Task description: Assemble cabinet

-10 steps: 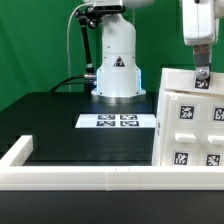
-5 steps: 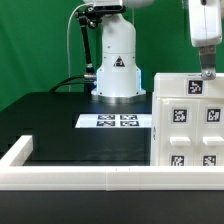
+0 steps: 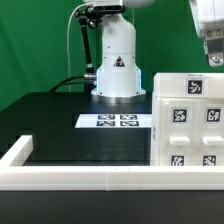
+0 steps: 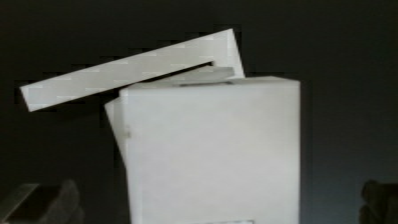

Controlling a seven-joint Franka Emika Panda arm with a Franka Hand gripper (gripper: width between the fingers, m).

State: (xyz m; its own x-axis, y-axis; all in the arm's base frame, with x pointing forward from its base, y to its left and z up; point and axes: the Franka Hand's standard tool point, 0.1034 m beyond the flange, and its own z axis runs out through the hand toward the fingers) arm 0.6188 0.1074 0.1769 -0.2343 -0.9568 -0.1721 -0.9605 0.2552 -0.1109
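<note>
At the exterior view's right, near edge of the black counter (image 3: 60,125), the cabinet (image 3: 188,120) stands upright, tagged face toward the camera. Claw (image 3: 214,58) hangs just above its top, apart from it. Wrist view: fingers (image 4: 43,199) spread wide, nothing held; cabinet below between them, a white bar beyond it.

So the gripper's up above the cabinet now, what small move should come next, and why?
Probably a further short rise, then a turn toward the next part. The gripper hangs just above the cabinet and holds nothing; in the wrist view its fingertips stand wide apart with the cabinet close below, upright.
</note>
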